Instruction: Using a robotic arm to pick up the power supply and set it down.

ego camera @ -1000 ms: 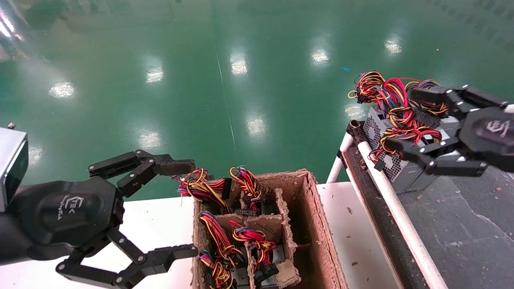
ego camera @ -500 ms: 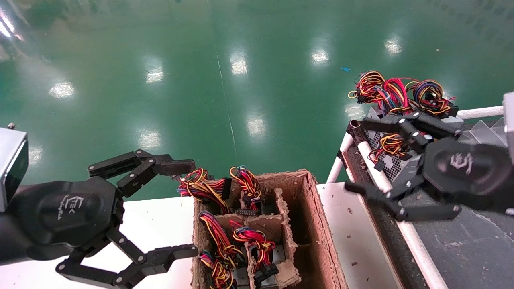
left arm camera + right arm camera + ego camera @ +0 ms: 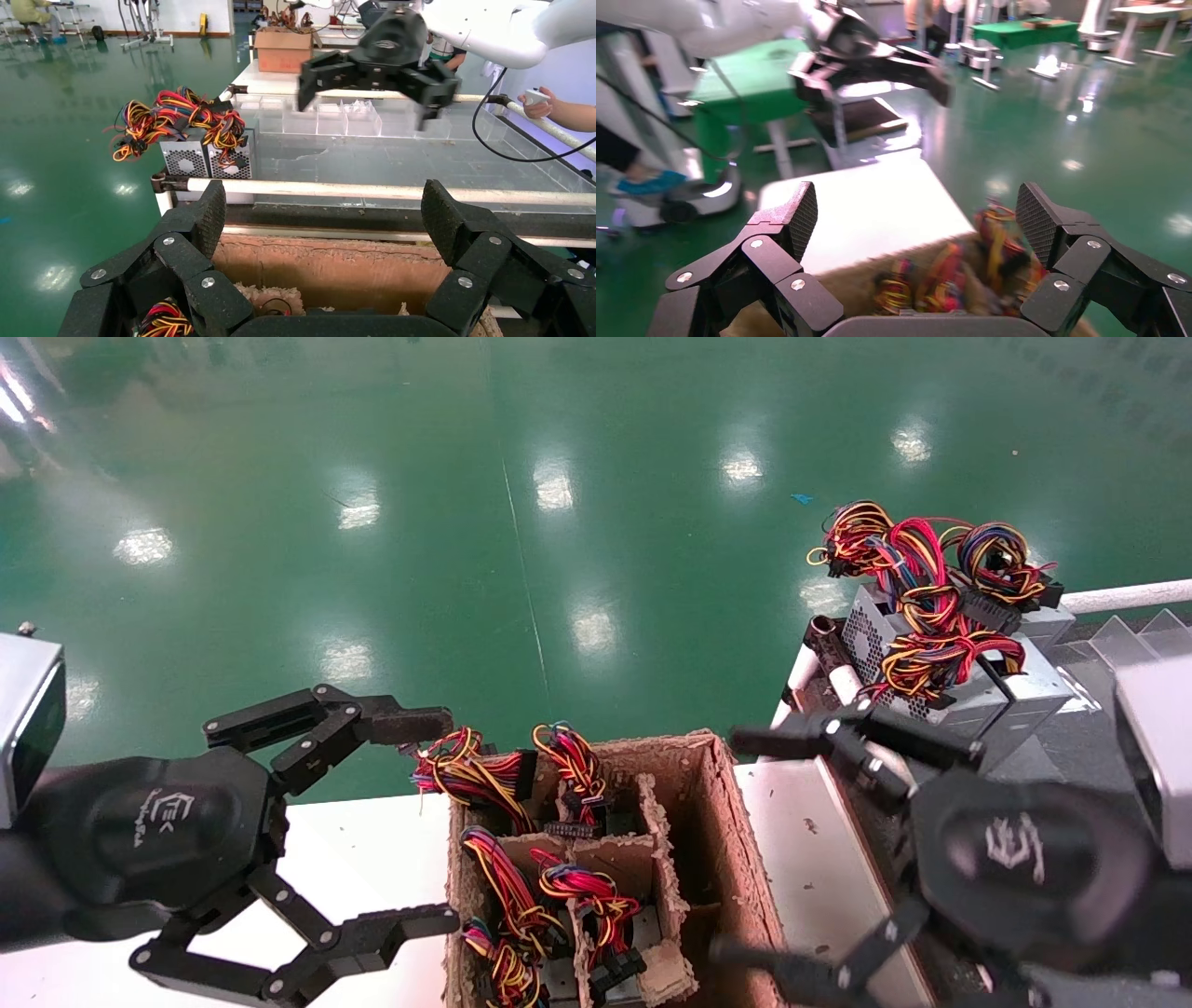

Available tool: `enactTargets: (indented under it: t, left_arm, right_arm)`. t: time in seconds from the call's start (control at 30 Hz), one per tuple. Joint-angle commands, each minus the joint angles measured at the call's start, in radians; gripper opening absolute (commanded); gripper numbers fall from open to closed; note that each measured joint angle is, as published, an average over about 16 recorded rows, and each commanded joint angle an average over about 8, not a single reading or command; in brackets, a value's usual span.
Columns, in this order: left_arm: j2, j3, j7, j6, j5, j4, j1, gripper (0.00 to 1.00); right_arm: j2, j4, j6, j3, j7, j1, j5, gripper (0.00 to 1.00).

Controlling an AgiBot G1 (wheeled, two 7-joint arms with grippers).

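While poised over the gap between the pulp carton [image 3: 717, 859] and the dark conveyor bench [image 3: 1099, 859], right gripper [image 3: 745, 850] noted spread wide, nothing between its fingers. Upper finger [image 3: 801, 740] level with the carton's far right corner; lower finger [image 3: 773, 971] reaching across the carton's right wall, tip over the right-hand cell. Palm with white logo facing the head camera.

Power supplies [image 3: 968, 696] found standing side by side at the far left end of the bench, just behind the white rail [image 3: 393, 191], perforated faces outward, red, yellow and orange wire bundles [image 3: 922, 579] heaped on top. Well apart from either gripper.

Left gripper [image 3: 438, 822] held off the carton's left side, also wide open and empty, fingertips near the carton's left wall. Further wire bundles [image 3: 521, 896] and plugs seen in the carton's left cells; right-hand cell showing bare pulp floor.

Green floor [image 3: 559, 523] beyond.
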Motion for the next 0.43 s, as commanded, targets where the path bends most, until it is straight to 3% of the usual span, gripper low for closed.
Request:
enactTargets:
  t: [0.03,0.43]
  left_arm:
    - [0.0,0.0,0.0,0.0,0.0,0.0,0.0,1.0]
    - [0.0,0.0,0.0,0.0,0.0,0.0,0.0,1.0]
  right_arm:
    - [-0.002,0.023,-0.005,-0.004,0.011,-0.012,0.015,1.0]
    - [-0.003,0.025,-0.006,-0.005,0.011,-0.014,0.019,1.0]
